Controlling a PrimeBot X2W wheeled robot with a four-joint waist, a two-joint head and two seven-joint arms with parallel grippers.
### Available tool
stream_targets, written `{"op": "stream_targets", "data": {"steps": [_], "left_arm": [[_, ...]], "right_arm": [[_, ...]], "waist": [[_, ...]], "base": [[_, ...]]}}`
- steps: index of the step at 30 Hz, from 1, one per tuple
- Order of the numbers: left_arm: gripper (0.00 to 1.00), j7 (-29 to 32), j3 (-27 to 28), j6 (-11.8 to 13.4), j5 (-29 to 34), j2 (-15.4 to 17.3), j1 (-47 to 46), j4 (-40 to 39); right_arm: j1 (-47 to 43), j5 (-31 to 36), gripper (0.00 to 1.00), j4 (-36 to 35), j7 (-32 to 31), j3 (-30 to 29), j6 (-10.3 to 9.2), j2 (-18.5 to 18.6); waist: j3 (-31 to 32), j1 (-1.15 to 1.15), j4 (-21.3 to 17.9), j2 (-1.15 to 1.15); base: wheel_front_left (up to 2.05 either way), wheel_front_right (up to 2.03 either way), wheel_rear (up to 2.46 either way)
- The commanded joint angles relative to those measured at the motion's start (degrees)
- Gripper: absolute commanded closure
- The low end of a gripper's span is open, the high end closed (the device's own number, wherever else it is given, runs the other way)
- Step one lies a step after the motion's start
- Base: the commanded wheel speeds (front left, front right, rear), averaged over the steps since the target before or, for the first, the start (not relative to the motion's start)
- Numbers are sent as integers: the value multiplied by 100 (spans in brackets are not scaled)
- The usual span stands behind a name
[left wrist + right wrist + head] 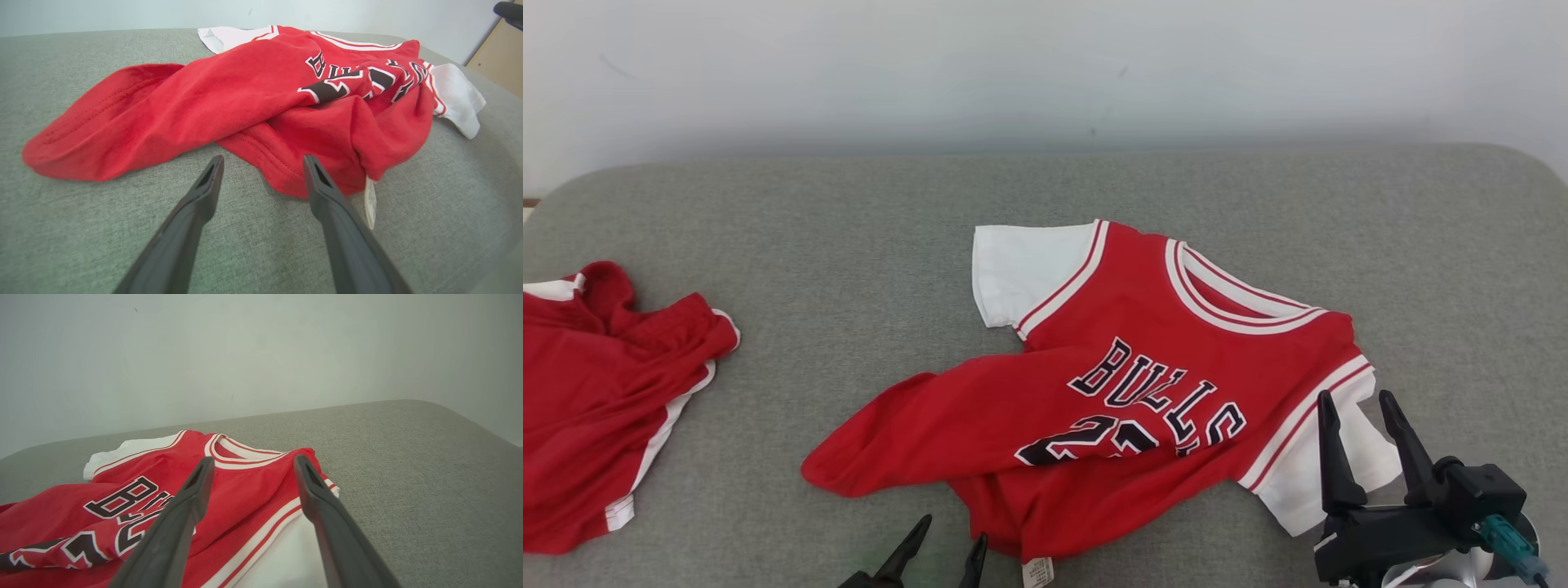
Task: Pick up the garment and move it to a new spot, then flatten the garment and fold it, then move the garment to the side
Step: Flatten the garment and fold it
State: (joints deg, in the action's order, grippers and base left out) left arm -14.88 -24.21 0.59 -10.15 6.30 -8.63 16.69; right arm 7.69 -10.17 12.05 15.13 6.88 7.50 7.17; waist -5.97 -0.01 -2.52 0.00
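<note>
shirt (1160,327): the number on it is partly hidden under a fold | tag (1037,572): print too small to read | other red cloth (596,392): cut off by the left edge | left gripper (953,528): cut off by the bottom edge below the tips of its jaws | right gripper (1356,398): base cut off at the bottom corner | dark thing (508,10): cut off in the left wrist view's top corner, cannot tell what it is

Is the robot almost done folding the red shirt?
Not yet. The red shirt lies on the grey cushion, so the move looks done. Both the left end effector and the right end effector are open, holding nothing. Its bottom is bunched up: flattening, folding and moving aside remain.
</note>
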Motion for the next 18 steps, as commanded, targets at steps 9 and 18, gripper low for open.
{"op": "stream_targets", "data": {"steps": [9,18], "left_arm": [[0,-34,-68,-80,-66,-140,-209,457],[100,-35,-125,-230,-217,-244,-329,875]], "right_arm": [[107,-58,0,3,11,-38,-2,42],[77,-14,0,16,11,-71,-2,-5]], "waist": [[-184,1,-296,0],[-154,1,-350,0]], "base": [[0,0,0],[0,0,0]]}}
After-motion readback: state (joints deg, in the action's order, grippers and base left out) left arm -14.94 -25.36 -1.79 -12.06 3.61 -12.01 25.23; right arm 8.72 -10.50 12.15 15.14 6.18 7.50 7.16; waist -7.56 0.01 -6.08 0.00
